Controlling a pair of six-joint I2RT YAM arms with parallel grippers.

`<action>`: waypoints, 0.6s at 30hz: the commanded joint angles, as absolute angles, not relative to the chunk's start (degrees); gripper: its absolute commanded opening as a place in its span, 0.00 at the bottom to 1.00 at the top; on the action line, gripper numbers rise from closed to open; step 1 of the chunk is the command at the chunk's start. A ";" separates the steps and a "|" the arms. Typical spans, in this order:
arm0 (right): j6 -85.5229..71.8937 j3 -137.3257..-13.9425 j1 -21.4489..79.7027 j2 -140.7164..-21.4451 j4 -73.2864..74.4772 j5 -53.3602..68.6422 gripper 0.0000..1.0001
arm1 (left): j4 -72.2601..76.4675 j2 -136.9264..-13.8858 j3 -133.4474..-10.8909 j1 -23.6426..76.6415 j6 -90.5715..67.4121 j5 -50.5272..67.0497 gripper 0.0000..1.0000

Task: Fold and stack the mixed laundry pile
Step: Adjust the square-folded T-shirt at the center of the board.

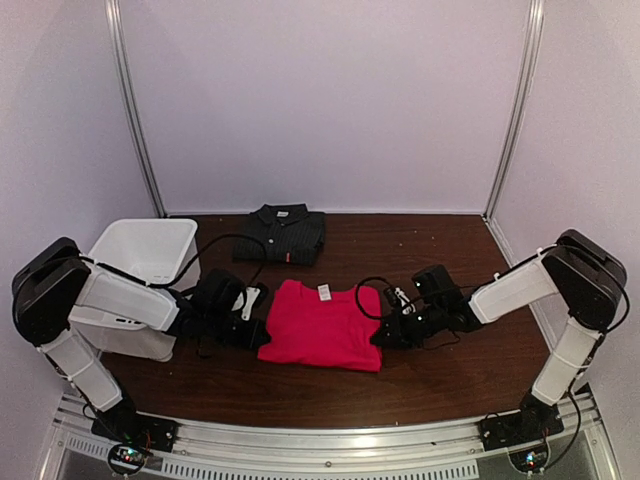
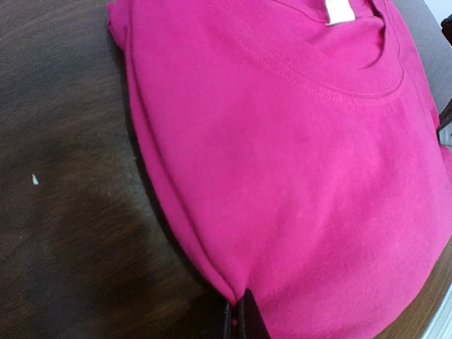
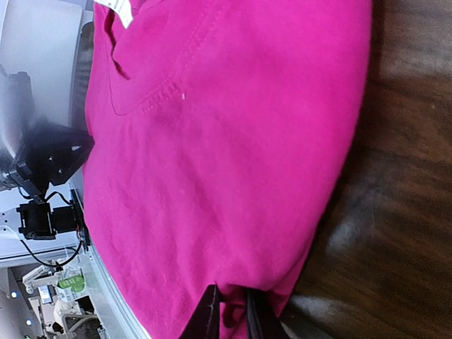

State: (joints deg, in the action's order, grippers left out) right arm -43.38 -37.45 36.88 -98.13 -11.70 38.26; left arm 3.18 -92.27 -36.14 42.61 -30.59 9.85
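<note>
The folded red tee (image 1: pixel 322 325) lies mid-desk (image 1: pixel 430 250), collar away from me, directly between my two arms. The folded dark shirt (image 1: pixel 282 235) sits apart beyond it, at the far edge and slightly left. My left jaws are clamped on the tee's left edge and my right jaws are closing on its right edge, so I judge the carry to the shirt runs straight away from me.

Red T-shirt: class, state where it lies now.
In the top view the red T-shirt lies folded at the table's centre, in front of the dark shirt and right of the white bin.
</note>
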 commanded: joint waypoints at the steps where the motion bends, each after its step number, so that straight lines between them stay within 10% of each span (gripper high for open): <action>1: -40.54 -36.74 36.57 -102.70 -7.15 32.59 0.08 | -0.27 -97.04 -31.32 43.21 -31.14 5.54 0.00; 10: -30.70 -41.52 33.30 -95.74 3.90 29.55 0.00 | -3.00 -93.90 -30.69 43.33 -27.20 -1.77 0.04; 14: -25.68 -45.92 30.84 -92.07 9.09 32.59 0.45 | -3.73 -87.70 -35.05 42.94 -24.15 -1.17 0.39; 18: -25.12 -49.55 26.21 -93.02 8.05 35.20 0.49 | -4.45 -88.30 -42.51 38.25 -22.95 3.90 0.46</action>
State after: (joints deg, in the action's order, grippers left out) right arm -28.67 -45.50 29.85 -93.38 5.39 34.26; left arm -0.40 -88.36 -35.83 42.39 -25.63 1.89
